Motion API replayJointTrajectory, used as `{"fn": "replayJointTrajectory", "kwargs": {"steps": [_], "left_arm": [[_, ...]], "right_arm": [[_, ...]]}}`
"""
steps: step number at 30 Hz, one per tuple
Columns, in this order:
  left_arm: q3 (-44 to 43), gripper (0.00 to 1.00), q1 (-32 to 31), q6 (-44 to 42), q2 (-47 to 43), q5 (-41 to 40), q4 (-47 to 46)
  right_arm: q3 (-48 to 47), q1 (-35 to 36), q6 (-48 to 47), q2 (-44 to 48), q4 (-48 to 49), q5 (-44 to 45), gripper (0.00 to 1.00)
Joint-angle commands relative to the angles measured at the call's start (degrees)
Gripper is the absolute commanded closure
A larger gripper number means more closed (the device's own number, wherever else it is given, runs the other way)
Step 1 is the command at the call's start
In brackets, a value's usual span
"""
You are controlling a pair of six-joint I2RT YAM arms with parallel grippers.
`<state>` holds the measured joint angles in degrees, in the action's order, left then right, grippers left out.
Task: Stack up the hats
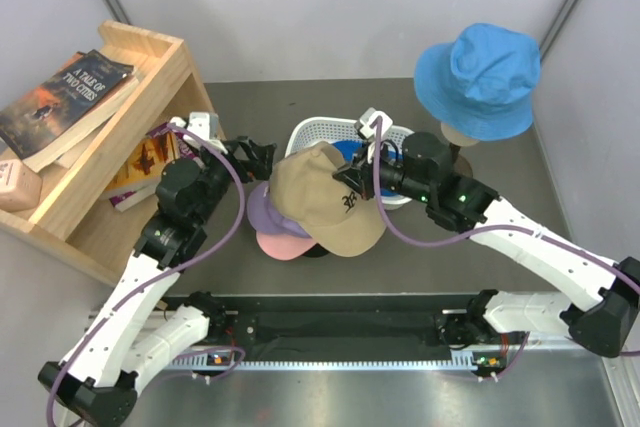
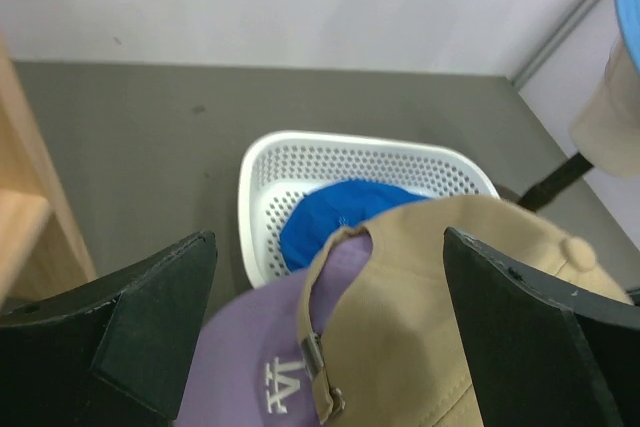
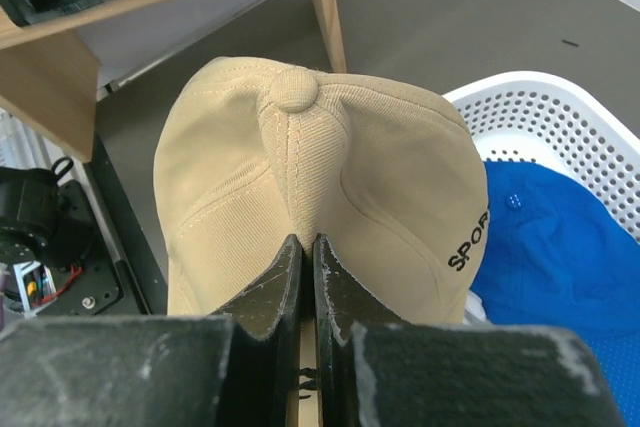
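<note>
Right pincer pinches the tan cap; left pincer spread over the lavender cap.

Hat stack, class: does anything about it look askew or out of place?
Yes. The tan cap sits tilted, pinched at its crown by the right fingers, offset from the lavender cap. A blue cap lies apart in the white basket.

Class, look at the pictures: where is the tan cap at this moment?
In the top view the tan cap sits mid-table, pinched in the right pincer, over the lavender cap and just in front of the white basket.
</note>
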<state>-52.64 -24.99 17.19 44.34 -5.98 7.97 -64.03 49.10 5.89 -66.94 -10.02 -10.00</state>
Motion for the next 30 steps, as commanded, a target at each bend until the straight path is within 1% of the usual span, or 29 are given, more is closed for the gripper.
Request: {"fn": "replayJointTrajectory", "kwargs": {"steps": [1, 7, 8, 10, 12, 17, 18, 19, 20, 22, 24, 27, 28, 30], "left_arm": [[3.4, 0.01, 0.2, 5.8, -0.3, 4.9, -5.7], [6.8, 0.01, 0.2, 7.4, 0.0, 5.7, -7.3], [7.1, 0.01, 0.2, 7.5, 0.1, 8.5, -7.5], [7.9, 0.02, 0.2, 7.9, 0.1, 9.9, -9.3], [8.3, 0.05, 0.2, 8.1, 0.2, 11.2, -9.9], [9.7, 0.16, 0.2, 8.1, 1.4, 9.5, -9.1], [10.0, 0.2, 0.2, 8.4, 1.6, 8.9, -8.8], [10.1, 0.22, 0.2, 8.5, 1.9, 8.4, -8.2], [10.1, 0.23, 0.3, 8.6, 1.8, 7.5, -6.1], [10.6, 0.23, 0.2, 8.2, 1.4, 4.4, -5.2], [11.4, 0.23, 0.2, 7.9, 1.2, 3.8, -4.3], [12.1, 0.23, 0.2, 7.8, 1.3, 5.7, -4.5], [12.2, 0.23, 0.2, 7.6, 1.7, 9.1, -4.6], [11.9, 0.24, 0.2, 7.1, 2.9, 11.1, -3.7]], "right_arm": [[1.9, 0.6, -1.6, 4.1, 1.8, 2.7, 1.0], [5.2, 0.6, -1.8, 4.4, 2.3, 3.4, 1.0], [5.6, 0.6, -1.8, 4.2, 2.5, 3.3, 1.0], [5.8, 0.6, -1.7, 4.1, 2.9, 3.3, 1.0], [6.2, 0.6, -1.5, 4.2, 3.4, 3.3, 1.0], [7.0, 0.6, -1.3, 4.5, 3.8, 3.5, 1.0], [7.2, 0.7, -1.2, 4.7, 3.6, 4.0, 1.0], [7.4, 0.6, -1.1, 4.9, 3.6, 4.4, 1.0], [8.0, 0.6, -1.0, 5.3, 3.6, 4.7, 1.0], [8.4, 0.6, -0.7, 5.9, 3.6, 5.5, 1.0], [9.0, 0.6, -0.5, 6.1, 3.8, 5.8, 1.0], [9.3, 0.3, -0.3, 5.9, 3.9, 6.0, 1.0], [9.3, 0.4, -0.1, 5.9, 4.0, 6.0, 1.0], [9.2, 0.4, -0.1, 5.7, 4.2, 6.0, 1.0]]}}
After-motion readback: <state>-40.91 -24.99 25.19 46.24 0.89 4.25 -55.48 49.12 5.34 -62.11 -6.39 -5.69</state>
